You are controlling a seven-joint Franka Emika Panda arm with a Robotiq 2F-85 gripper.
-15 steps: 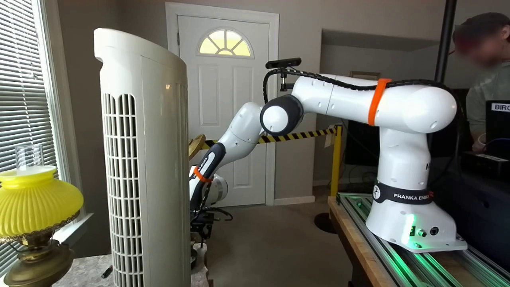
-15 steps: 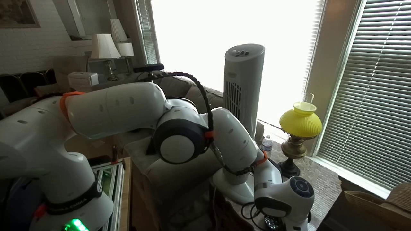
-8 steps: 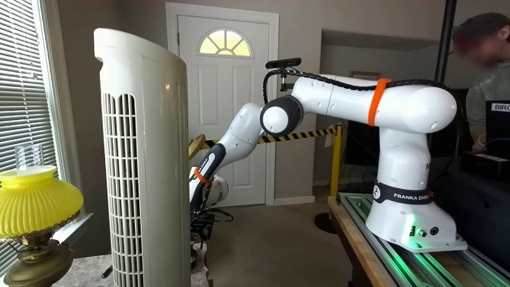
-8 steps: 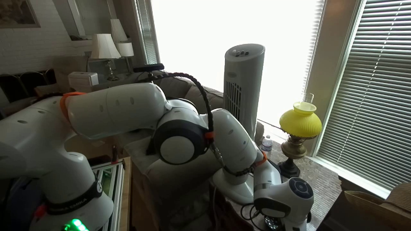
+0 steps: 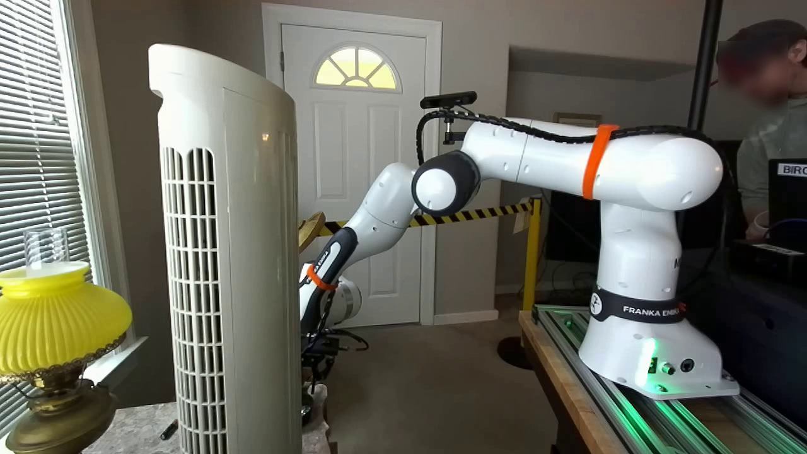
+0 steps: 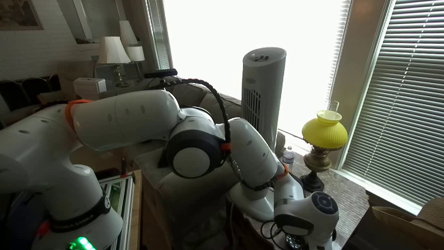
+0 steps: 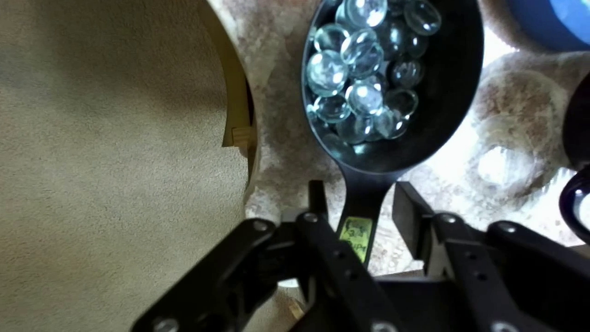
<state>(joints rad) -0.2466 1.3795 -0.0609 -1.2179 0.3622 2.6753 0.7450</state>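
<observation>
My gripper (image 7: 361,198) is open in the wrist view, its fingers on either side of the handle of a black ladle (image 7: 449,106). Gaps show between the handle and both fingers, so it holds nothing. The handle has a yellow-green label (image 7: 357,233) with dark writing; its lower end is hidden behind the gripper. The bowl is partly filled with clear glass beads (image 7: 327,74) and lies over a mottled table (image 7: 283,157). The gripper (image 5: 318,369) is partly hidden behind the tower fan in an exterior view. Glinting beads (image 6: 294,240) show below the wrist in an exterior view.
A tall tower fan (image 5: 261,252) stands on the table. A yellow-shaded lamp (image 6: 324,133) and a water bottle (image 6: 288,155) stand near it. A blue object (image 7: 530,23) and a dark rounded object (image 7: 574,200) are right of the ladle. The table edge runs along the ladle's left, with carpet (image 7: 129,184) beyond.
The arm has barely moved. In an exterior view the dark outline of the gripper's fingers beside the fan has changed slightly; the detail is too small to tell more.
</observation>
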